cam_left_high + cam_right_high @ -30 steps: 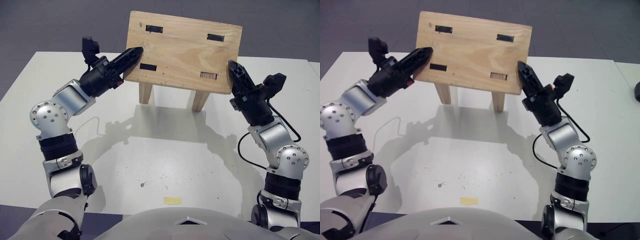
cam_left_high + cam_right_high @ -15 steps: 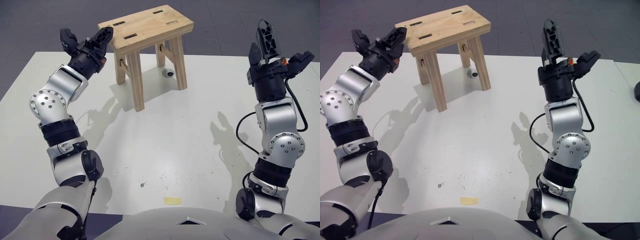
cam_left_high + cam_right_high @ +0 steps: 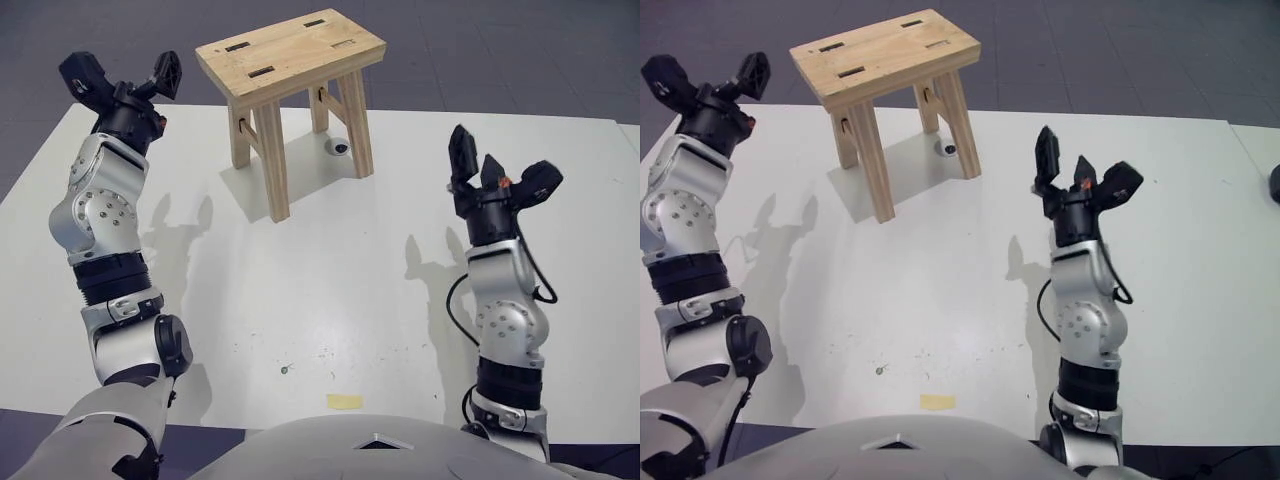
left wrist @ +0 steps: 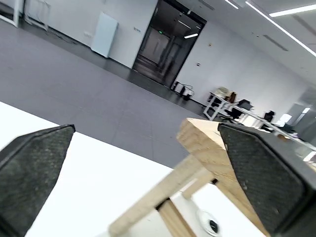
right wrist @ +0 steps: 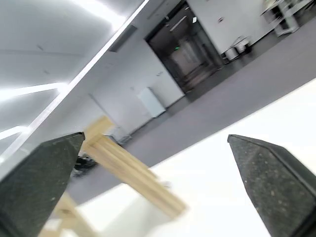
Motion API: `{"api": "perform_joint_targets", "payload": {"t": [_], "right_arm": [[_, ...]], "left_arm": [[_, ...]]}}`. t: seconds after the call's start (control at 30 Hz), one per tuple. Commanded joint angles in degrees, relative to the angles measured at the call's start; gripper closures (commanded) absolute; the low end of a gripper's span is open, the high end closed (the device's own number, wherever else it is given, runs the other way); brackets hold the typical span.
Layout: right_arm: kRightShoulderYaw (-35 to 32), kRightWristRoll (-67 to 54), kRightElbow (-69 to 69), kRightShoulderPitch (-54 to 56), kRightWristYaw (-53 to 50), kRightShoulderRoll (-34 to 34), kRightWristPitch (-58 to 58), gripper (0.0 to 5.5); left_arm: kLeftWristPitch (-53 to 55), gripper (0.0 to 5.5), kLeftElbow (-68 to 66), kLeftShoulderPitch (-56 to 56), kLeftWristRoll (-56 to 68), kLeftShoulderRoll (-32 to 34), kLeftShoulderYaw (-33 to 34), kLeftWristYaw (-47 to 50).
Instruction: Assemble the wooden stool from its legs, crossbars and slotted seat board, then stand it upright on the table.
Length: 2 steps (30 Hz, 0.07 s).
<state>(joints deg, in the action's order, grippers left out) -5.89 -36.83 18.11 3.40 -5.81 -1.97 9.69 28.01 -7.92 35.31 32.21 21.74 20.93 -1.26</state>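
The wooden stool [image 3: 290,50] stands upright on its legs at the far middle of the white table [image 3: 330,290], slotted seat board on top. My left gripper [image 3: 163,75] is open and held up to the left of the seat, clear of it. In the left wrist view the stool [image 4: 207,153] lies beyond its fingers [image 4: 34,168]. My right gripper [image 3: 474,158] is open with nothing in it, raised over the table to the right of the stool and nearer to me. Between its spread fingers [image 5: 276,177] the right wrist view catches a stool leg [image 5: 128,170].
A small dark round piece [image 3: 340,148] lies on the table under the stool. A yellow scrap [image 3: 345,401] sits near the front edge. Bare tabletop spreads between the arms, and dark floor lies past the far edge.
One second ago both grippers held the tilted seat board at its sides. They let go; the stool now stands upright. The left arm swung out left, and the right arm dropped and drew back.
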Motion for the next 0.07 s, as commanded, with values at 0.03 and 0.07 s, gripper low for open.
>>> {"api": "perform_joint_targets", "payload": {"t": [0.03,0.07], "right_arm": [[1.9,13.26,-4.94,-2.05,-4.58,3.82,-7.4,0.1],[1.66,15.9,-6.37,-1.67,-5.38,3.83,-8.34,0.1]], "left_arm": [[-2.52,0.12,0.32,-2.55,-6.33,-1.0,-4.55,-0.11],[-3.4,0.12,0.54,-2.91,-7.81,-0.86,-5.52,-0.6]]}}
